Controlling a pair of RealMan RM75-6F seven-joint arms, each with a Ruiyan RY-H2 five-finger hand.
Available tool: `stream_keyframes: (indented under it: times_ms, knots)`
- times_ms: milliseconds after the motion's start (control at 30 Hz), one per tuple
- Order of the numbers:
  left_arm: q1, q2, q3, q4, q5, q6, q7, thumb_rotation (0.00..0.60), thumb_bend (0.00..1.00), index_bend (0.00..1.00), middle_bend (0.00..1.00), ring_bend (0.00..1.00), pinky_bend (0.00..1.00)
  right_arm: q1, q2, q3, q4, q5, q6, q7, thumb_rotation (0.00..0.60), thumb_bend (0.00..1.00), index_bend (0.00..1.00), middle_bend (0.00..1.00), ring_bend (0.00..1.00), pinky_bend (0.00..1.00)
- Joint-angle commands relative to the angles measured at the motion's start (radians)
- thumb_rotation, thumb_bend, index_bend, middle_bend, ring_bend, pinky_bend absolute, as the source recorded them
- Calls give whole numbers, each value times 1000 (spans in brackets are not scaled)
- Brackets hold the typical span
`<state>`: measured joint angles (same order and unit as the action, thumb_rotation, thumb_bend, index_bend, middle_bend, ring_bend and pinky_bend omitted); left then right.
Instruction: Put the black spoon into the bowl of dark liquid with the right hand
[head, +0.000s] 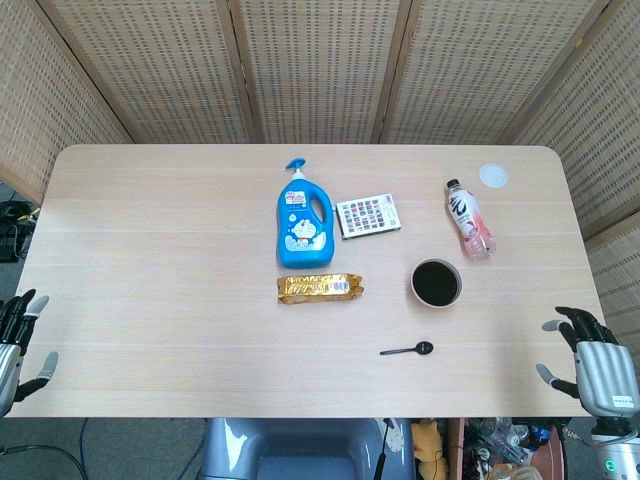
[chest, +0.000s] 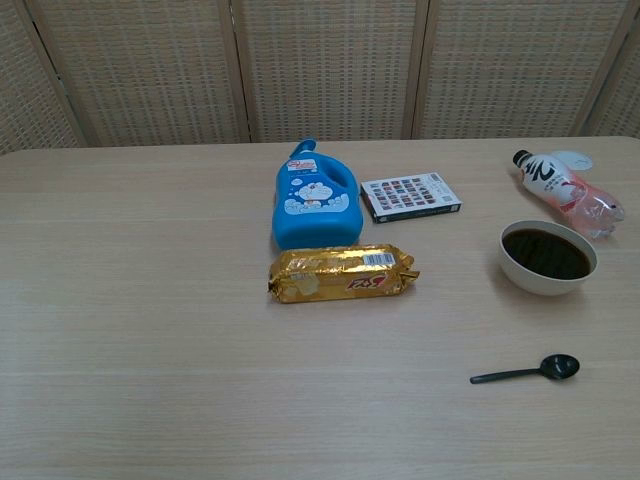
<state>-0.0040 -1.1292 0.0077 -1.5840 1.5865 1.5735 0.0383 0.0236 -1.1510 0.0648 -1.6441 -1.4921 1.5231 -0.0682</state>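
The black spoon (head: 408, 350) (chest: 527, 372) lies flat on the table near the front right, its scoop end pointing right. Just behind it stands the white bowl (head: 436, 283) (chest: 548, 258) filled with dark liquid. My right hand (head: 590, 362) hangs off the table's right front corner, fingers spread and empty, well to the right of the spoon. My left hand (head: 17, 342) sits at the left front edge, fingers apart, holding nothing. Neither hand shows in the chest view.
A blue detergent bottle (head: 303, 218) (chest: 314, 201) and a gold snack packet (head: 319, 289) (chest: 342, 273) lie mid-table. A patterned box (head: 368, 216) (chest: 410, 195), a pink drink bottle (head: 470, 220) (chest: 568, 190) on its side and a white lid (head: 492, 176) sit behind the bowl.
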Motion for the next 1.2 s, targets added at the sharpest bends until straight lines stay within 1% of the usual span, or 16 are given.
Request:
stream_keyframes:
  times_ms: [33, 500, 733, 900, 933, 1067, 1200]
  knots:
    - [1, -1, 0, -2, 4, 5, 3, 600, 416, 0, 0, 0, 0, 0, 1, 0, 2, 0, 0, 1, 600, 161, 401, 295, 204, 351]
    - [1, -5, 2, 1, 1, 0, 4, 600, 416, 0, 0, 0, 0, 11, 10, -6, -6, -30, -6, 7, 600, 162, 401, 298, 205, 351]
    - [-6, -7, -1, 7, -4, -12, 5, 600, 416, 0, 0, 0, 0, 43, 33, -8, -34, -59, -42, -39, 600, 162, 401, 304, 205, 351]
    - [-12, -12, 0, 15, -11, -27, 2, 600, 416, 0, 0, 0, 0, 84, 59, -4, -72, -85, -86, -89, 600, 163, 401, 328, 209, 352]
    - [-13, -13, 0, 17, -13, -30, 1, 600, 416, 0, 0, 0, 0, 93, 63, -3, -80, -91, -96, -98, 600, 162, 401, 332, 214, 360]
    - [-17, -19, -1, 28, -20, -43, -6, 600, 416, 0, 0, 0, 0, 133, 72, -1, -109, -104, -149, -122, 600, 163, 401, 357, 260, 454]
    - [-19, -25, 0, 40, -29, -53, -13, 600, 416, 0, 0, 0, 0, 175, 69, -1, -129, -107, -211, -145, 600, 163, 401, 388, 308, 513]
